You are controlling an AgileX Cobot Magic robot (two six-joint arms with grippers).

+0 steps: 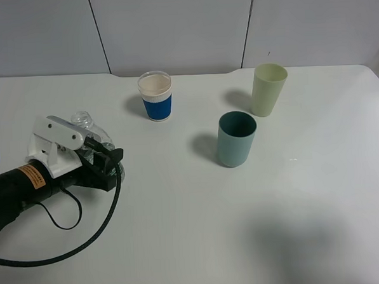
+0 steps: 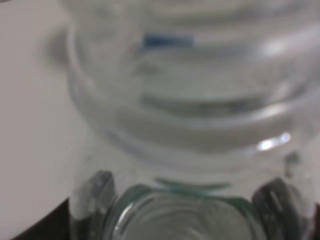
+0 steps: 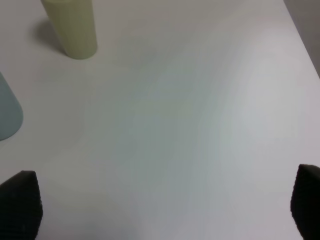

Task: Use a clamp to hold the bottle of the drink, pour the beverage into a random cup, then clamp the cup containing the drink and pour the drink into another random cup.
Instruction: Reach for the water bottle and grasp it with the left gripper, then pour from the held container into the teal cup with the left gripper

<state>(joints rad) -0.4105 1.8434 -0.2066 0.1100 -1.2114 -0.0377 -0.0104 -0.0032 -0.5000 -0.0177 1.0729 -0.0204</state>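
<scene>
Grip first: the left gripper [image 1: 100, 154] is closed around the bottle of the drink [image 1: 81, 120], which stands upright at the near left of the surface [image 1: 182, 244]. In the left wrist view, ribbed clear plastic fills the space between the two fingers [image 2: 95, 195].

The bottle is likely light, thin-walled and springy, and it looks uncapped, so a hard squeeze could buckle it or push liquid out. The ribbed body below the shoulder seems the best place to hold it, firm enough to stop the smooth plastic from turning in the grip during the pour.

The right gripper [image 3: 162, 205] hangs over bare surface with its jaws wide apart and holds nothing.

Farther in, right of centre, stands the teal tumbler [image 1: 236, 138], well apart from the bottle. At the back are the white cup with a blue band [image 1: 156, 96] and the pale yellow-green cup [image 1: 268, 89].
</scene>
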